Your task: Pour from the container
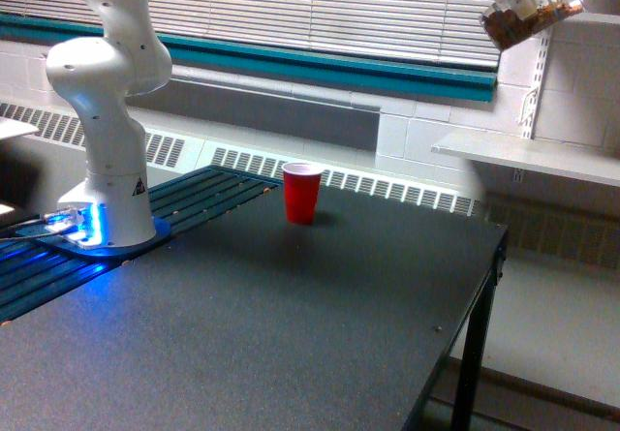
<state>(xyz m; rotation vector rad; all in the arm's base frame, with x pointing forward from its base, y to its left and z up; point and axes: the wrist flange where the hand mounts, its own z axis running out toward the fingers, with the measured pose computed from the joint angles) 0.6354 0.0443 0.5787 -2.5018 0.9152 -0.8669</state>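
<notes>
A clear container (531, 12) of brown granules hangs tilted at the top right of the exterior view. A red cup (302, 193) stands on the table (291, 334), well below and toward the view's left. The fingers are in frame, holding the clear container.

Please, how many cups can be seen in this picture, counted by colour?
Red plastic cup, upright on the black table: 1
Clear cup with brown granular material, held tilted at the top, toward the exterior view's right: 1
Total: 2 cups
</notes>
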